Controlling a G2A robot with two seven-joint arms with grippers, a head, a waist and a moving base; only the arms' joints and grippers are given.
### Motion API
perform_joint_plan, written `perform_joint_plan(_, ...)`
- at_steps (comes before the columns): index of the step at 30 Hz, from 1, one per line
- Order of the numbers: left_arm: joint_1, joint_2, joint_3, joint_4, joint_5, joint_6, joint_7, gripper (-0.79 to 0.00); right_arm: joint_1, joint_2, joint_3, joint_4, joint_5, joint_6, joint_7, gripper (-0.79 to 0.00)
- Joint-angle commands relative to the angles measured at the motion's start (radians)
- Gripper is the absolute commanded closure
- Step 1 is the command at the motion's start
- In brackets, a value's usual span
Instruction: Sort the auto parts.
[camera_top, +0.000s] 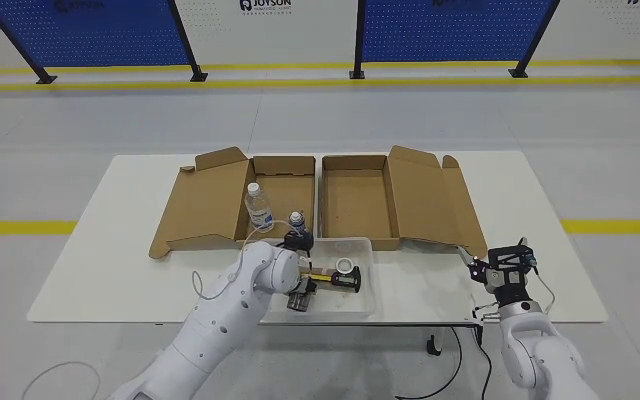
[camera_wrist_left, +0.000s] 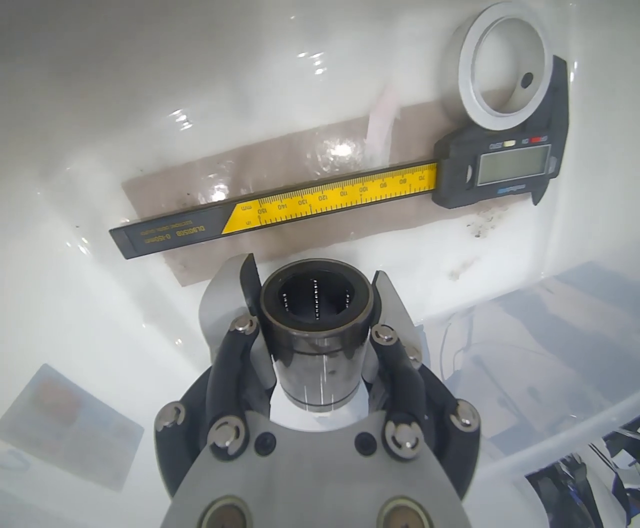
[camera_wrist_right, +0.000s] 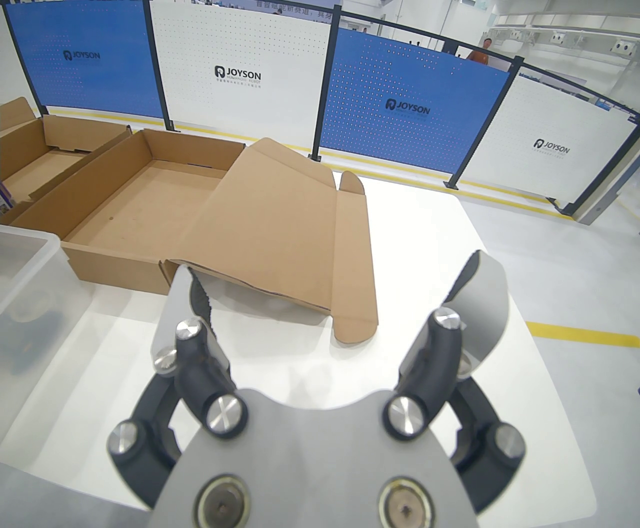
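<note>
My left gripper (camera_wrist_left: 316, 285) is shut on a dark steel linear bearing (camera_wrist_left: 317, 330), a short cylinder with ball rows inside its bore, held just above the floor of the clear plastic bin (camera_top: 368, 262). In that bin lie a black and yellow digital caliper (camera_wrist_left: 320, 197) and a silver metal ring (camera_wrist_left: 505, 75) beside the caliper's head. From above, the left gripper (camera_top: 302, 294) sits at the bin's near left part, with the caliper (camera_top: 335, 277) and ring (camera_top: 345, 266) beyond it. My right gripper (camera_wrist_right: 332, 292) stands open with nothing in it, over the table near the front right edge (camera_top: 505, 268).
Two open cardboard boxes stand behind the bin: the left box (camera_top: 270, 200) holds a clear water bottle (camera_top: 258, 205) and a small bottle (camera_top: 296, 220), the right box (camera_top: 358, 205) has a bare floor. The right box's flap (camera_wrist_right: 295, 240) is raised at an angle over the white table.
</note>
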Motion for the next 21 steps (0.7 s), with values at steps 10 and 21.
perform_joint_plan(10,0.026,0.013,-0.06,-0.059,-0.006,-0.014,0.042,0.0,0.0,0.0,0.0,0.0,0.0,0.0,0.0,-0.785)
perform_joint_plan(21,0.055,0.024,-0.095,-0.117,-0.007,-0.047,0.044,0.0,0.0,0.0,0.0,0.0,0.0,0.0,0.0,-0.785)
